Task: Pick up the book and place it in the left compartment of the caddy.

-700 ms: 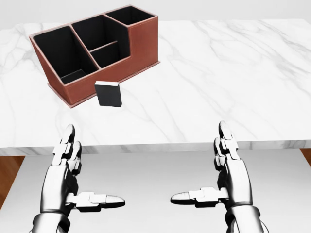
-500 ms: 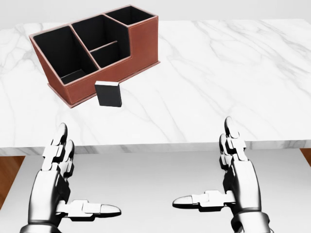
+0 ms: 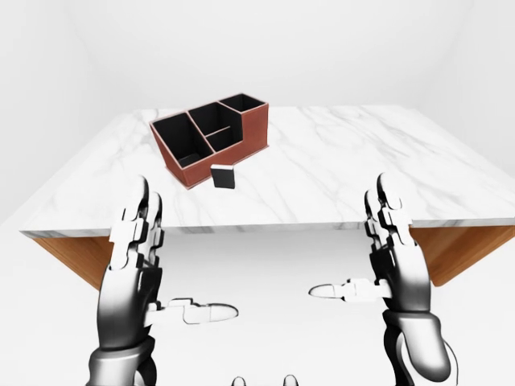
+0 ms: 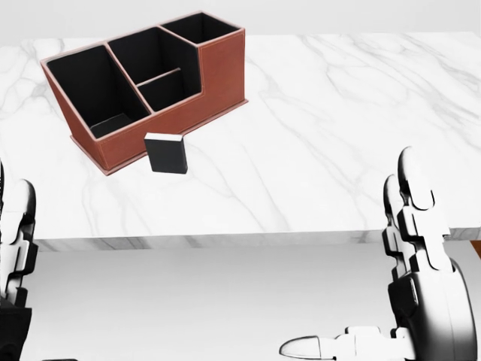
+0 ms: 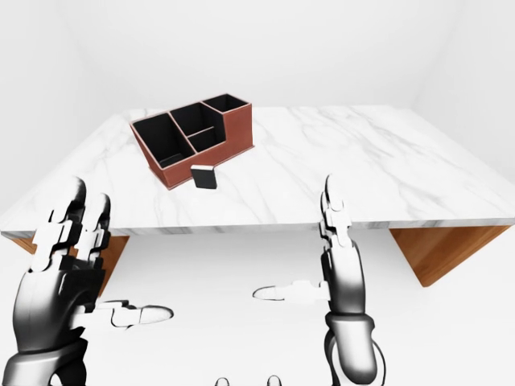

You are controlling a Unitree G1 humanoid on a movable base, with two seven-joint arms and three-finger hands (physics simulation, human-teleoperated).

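While both hands were held below the near edge of it, the white marble tabletop [image 3: 338, 173] carried only two things, both toward its far left part. The brown caddy [image 4: 218, 71] stood there turned at an angle, with a wide compartment at its left end, two smaller ones in the middle and a raised one at the right end. Just beside the caddy's near wall, but not clearly touching it, the small black book [image 4: 167, 154] stood upright on its edge, a pale strip along its top.

The left hand [image 3: 133, 261] and the right hand [image 3: 394, 257] were both spread, fingers up and thumbs pointing inward, and they held nothing. They were well apart from the book.

The reach seemed not yet begun. To do it well, I think the left hand should come to the book from the near side, so that it does not push the book against the caddy, and close on the two flat covers. Then it must lift higher than the wall before it moves over the left compartment.
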